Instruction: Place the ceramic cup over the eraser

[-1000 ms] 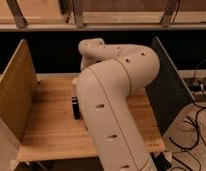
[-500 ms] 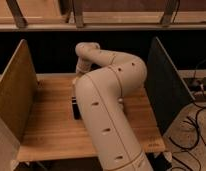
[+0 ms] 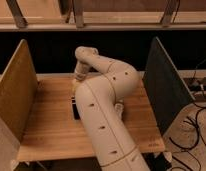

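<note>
**One arm bent over the tabletop, one black eraser beside it**

A single white robot arm [image 3: 103, 117] rises from the near edge and bends at an elbow on the right. It then reaches back left and turns down toward the far-left part of the wooden tabletop [image 3: 46, 125]. Its one pincer [image 3: 78, 76] points downward there, low over the wood. The wrist hides it from this angle, so I cannot tell whether it is wide, narrow or holding anything.

Just under the pincer, against the arm's left edge, sits one small pale cream shape. It looks like the ceramic cup [image 3: 75, 84], though only a sliver shows. I cannot tell whether the pincer touches it.

One eraser [image 3: 75, 109], a narrow black block, stands on the tabletop nearer than that pale shape. It is just left of the forearm, which covers its right side. The cup is not over it.

Two upright panels flank the tabletop: a tan one [image 3: 16, 90] on the left and a dark grey one [image 3: 163, 85] on the right. Several dark cables [image 3: 196, 135] lie on the floor beyond the right panel. Three slanted metal struts [image 3: 16, 14] cross the far background.
</note>
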You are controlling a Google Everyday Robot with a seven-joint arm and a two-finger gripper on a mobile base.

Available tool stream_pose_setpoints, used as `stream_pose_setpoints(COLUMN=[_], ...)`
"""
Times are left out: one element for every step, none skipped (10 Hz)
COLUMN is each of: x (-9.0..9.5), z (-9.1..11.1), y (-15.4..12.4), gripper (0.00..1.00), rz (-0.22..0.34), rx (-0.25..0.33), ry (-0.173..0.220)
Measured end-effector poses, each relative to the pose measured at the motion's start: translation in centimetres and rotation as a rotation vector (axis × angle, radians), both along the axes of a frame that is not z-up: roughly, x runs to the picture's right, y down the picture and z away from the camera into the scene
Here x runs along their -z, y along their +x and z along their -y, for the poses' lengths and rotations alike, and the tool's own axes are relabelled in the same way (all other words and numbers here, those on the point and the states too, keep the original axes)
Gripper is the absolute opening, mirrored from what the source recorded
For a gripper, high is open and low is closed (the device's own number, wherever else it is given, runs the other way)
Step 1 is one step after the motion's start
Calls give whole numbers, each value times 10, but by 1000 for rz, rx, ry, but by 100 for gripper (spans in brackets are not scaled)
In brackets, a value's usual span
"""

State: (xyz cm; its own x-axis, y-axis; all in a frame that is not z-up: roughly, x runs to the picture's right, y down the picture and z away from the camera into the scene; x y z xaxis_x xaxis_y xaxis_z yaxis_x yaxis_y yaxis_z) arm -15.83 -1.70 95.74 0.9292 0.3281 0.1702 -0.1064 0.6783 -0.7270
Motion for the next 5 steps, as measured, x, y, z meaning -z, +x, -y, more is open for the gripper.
stream_pose_setpoints(x=[-1,-3,-3,-3,-1], z=[2,8,17,26,36], y=[2,5,6,6,4], gripper=[50,38,28,18,8], rz=[-1,-5,-8,-7,-6], rx=[0,-8,-16,-19,-21], ry=[-4,1,12,30,50])
